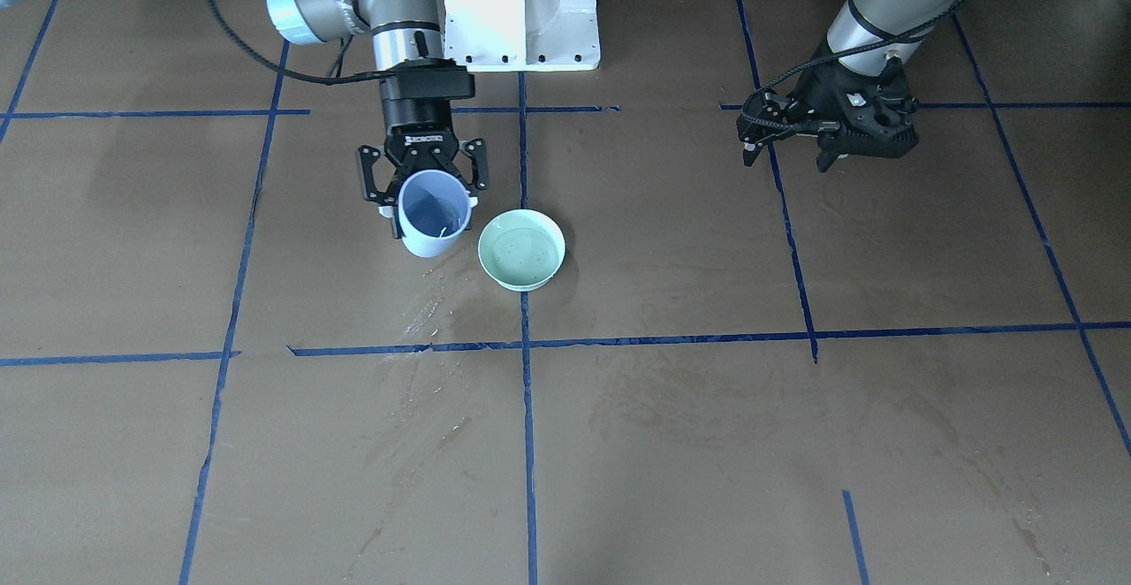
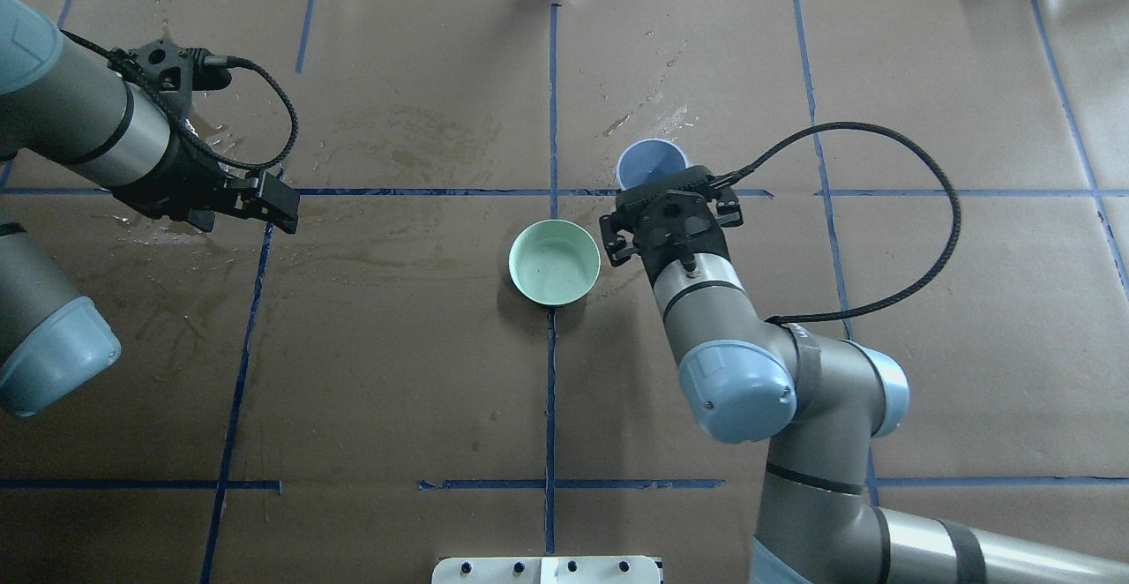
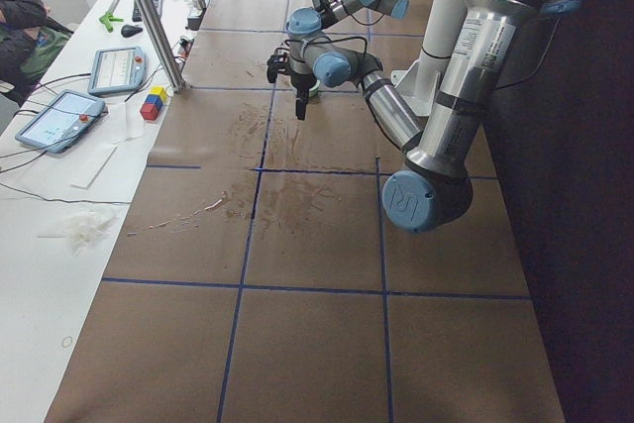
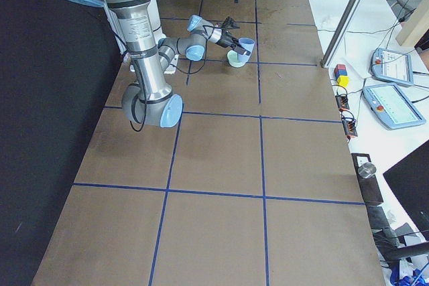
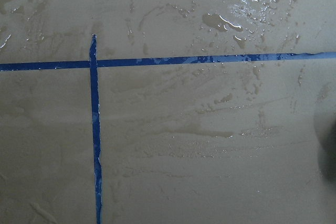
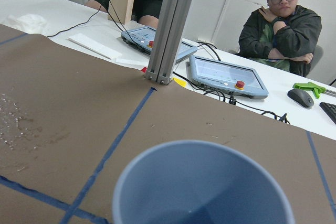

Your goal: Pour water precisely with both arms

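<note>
My right gripper (image 1: 431,205) is shut on a pale blue cup (image 1: 433,214), held tilted with its mouth facing away from the robot's base. In the overhead view the cup (image 2: 651,165) shows beyond the gripper (image 2: 657,187), to the right of a mint green bowl (image 2: 554,262). The bowl (image 1: 521,249) stands on the table and holds shallow water (image 1: 523,254), seen as faint glints. A small glint lies low inside the cup. The right wrist view shows the cup's rim (image 6: 199,187). My left gripper (image 2: 245,218) hangs open and empty far to the left, over wet paper.
Brown paper with blue tape lines covers the table, with wet patches (image 1: 424,311) in front of the cup. The white pedestal (image 1: 521,11) is behind the bowl. A metal post (image 4: 348,18), coloured blocks (image 4: 342,75), tablets (image 4: 395,105) and a seated person (image 6: 283,24) are beyond the far edge.
</note>
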Tool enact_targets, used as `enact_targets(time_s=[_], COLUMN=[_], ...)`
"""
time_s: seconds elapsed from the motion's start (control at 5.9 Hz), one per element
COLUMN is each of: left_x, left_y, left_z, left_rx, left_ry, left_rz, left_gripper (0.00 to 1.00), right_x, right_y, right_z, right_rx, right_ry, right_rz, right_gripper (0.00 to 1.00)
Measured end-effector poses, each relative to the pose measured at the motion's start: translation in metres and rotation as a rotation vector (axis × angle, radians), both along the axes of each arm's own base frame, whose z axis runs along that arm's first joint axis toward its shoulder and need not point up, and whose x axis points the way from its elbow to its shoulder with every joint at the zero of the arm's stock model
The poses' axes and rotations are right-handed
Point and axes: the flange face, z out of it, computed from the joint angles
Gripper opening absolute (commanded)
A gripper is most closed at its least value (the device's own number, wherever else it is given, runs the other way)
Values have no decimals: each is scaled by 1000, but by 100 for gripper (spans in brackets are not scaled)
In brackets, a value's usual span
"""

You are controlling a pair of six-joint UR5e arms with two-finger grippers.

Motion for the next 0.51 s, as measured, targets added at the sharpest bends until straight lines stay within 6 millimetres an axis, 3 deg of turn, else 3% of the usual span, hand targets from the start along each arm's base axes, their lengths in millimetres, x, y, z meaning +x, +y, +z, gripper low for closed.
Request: enact_targets(time_s=[0.17, 0.51], left_x=[0, 0], left_y=[0, 0], left_z=[0, 1], left_rx=[1, 0], left_ry=[0, -1], left_rz=[0, 1], left_gripper=[100, 100], right_x=[28, 96], right_y=[-3, -19], right_z=[28, 103], right_rx=[-12, -60], right_ry=[-17, -62], right_rz=[27, 67], right_gripper=[0, 0])
